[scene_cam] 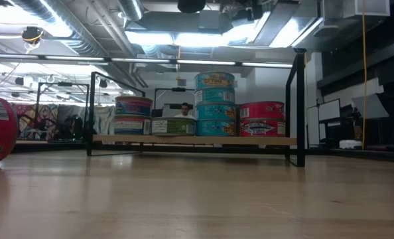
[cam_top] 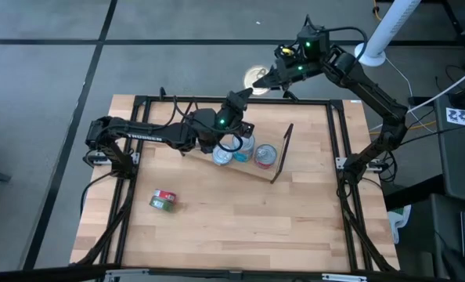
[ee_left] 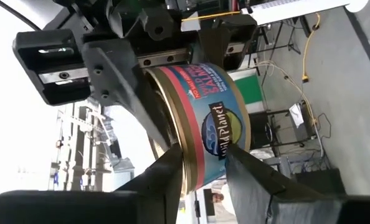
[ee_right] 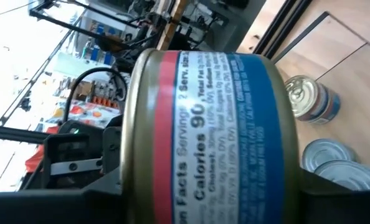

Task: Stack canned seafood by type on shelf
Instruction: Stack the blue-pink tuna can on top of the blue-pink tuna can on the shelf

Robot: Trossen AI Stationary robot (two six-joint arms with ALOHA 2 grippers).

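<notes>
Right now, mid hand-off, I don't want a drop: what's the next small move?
Probably open the left hand wider and bring it onto the can, then close it firmly. Its fingers are still too close together to go round the can, which the right hand grips, so the right hand should let go only after that.
</notes>
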